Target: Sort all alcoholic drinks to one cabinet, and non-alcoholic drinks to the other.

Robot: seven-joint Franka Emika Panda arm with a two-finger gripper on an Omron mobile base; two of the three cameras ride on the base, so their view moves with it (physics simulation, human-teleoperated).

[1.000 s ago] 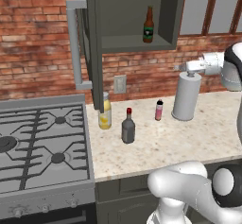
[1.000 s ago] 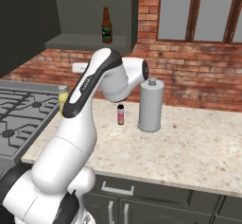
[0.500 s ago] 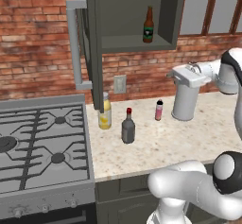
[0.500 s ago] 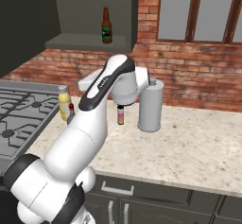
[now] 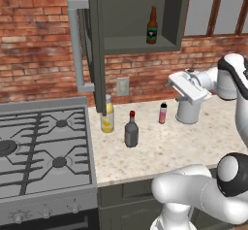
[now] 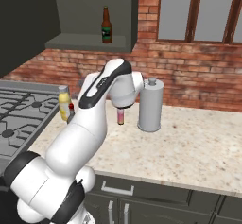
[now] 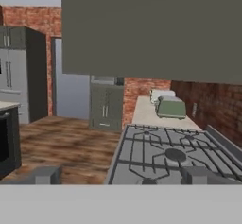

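While the beer bottle (image 5: 152,26) already stands on the open cabinet's shelf (image 5: 140,43), three drinks remain on the table (image 5: 193,146)
Step in hand, as judged: approach to the next bottle, most likely the grey red-capped bottle (image 5: 131,130), which belongs with the beer
Bottle positions: tall yellow bottle (image 5: 107,114) by the stove (image 5: 43,146); grey bottle just beside it, nearer the table's front edge; small pink bottle (image 5: 163,113) further right, close to a tall grey canister (image 5: 188,108)
Method advised: bring the gripper down level with the grey bottle's body, approach from the open front side, close below the neck, lift straight to avoid nudging the yellow bottle
Gripper (image 5: 175,84): fully open, holding nothing, touching nothing, in the air above the table near the canister
Hand camera: faces along the stove, away from the bottles, so reorienting is needed first
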